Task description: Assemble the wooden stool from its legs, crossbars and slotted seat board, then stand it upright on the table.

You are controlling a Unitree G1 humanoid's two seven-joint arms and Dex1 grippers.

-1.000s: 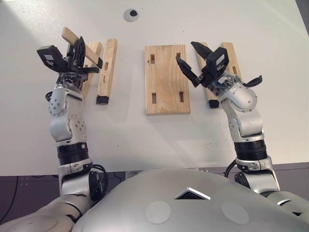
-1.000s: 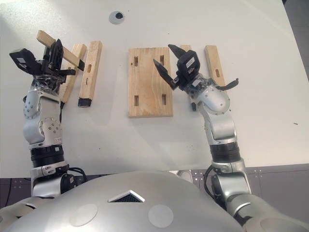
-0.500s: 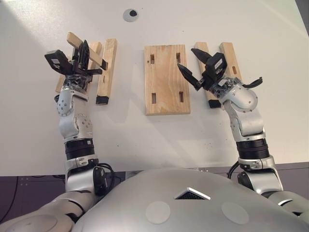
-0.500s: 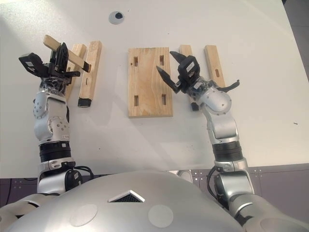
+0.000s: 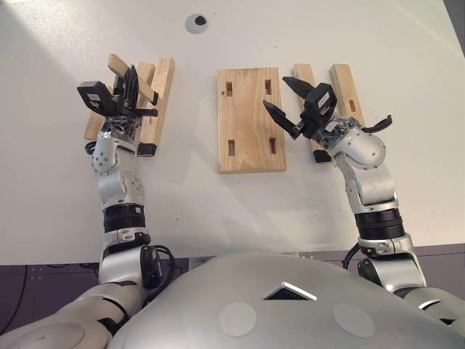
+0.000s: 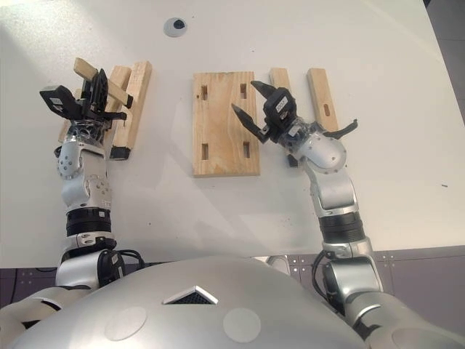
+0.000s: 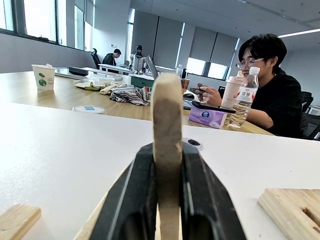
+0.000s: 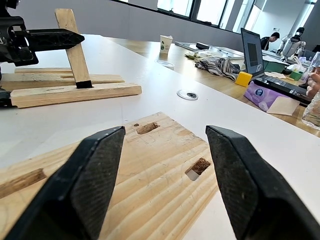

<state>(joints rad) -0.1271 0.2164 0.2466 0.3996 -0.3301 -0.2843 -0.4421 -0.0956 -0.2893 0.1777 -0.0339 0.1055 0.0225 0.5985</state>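
1 crossbar (image 5: 116, 62) is pinched by the left pincer (image 5: 138, 93) at 10 o'clock; the right pincer (image 5: 276, 93) is spread. Next, it probably needs seating in a leg (image 5: 166, 73) slot.

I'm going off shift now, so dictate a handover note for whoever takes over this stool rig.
Left end effector: shut on a black-tipped pale wooden stick, held over the pale wooden bars lying left on the white table.
Right end effector: open, above the right edge of the flat slotted wooden seat board; two more bars lie beside it.
Done: nothing joined. Left: whole assembly, then standing it upright.
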